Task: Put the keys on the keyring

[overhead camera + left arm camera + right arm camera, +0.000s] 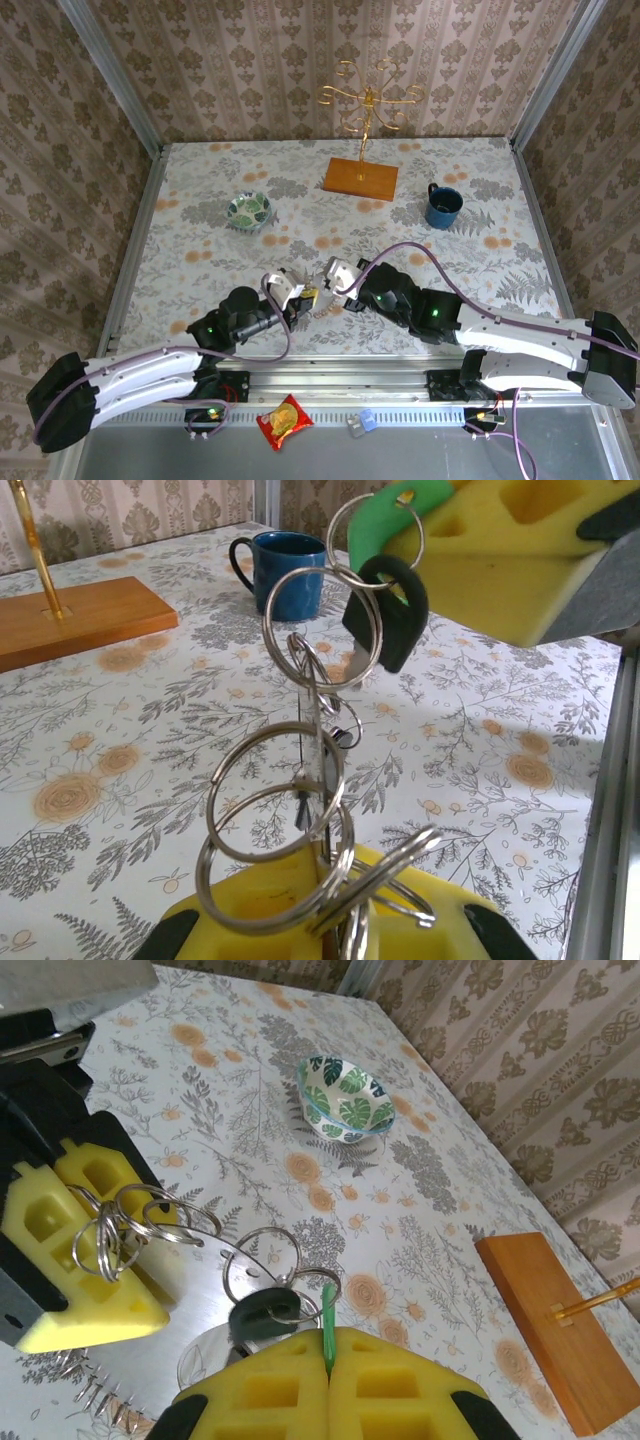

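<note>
Left claw: yellow foam pads pressed together on the keyring, a tangled chain of silver metal split rings standing up from the grip over the floral-print table. Right claw: pads likewise closed, pinching the flat green-headed key edge-on. A black-headed key hangs beside it from a shared small ring. The two claws meet near the table's front edge. Whether the keys' small ring is already linked to the top split ring cannot be told. Step in hand, as judged: threading that link. Advice: left claw holds steady, right claw feeds along the coil, turning rather than pushing. Hindrances: the black-headed key dangling across the top ring, and loose rings overlapping. Well apart: dark blue ceramic mug, leaf-patterned bowl, wooden slab base of a gold wire stand, red snack packet.
</note>
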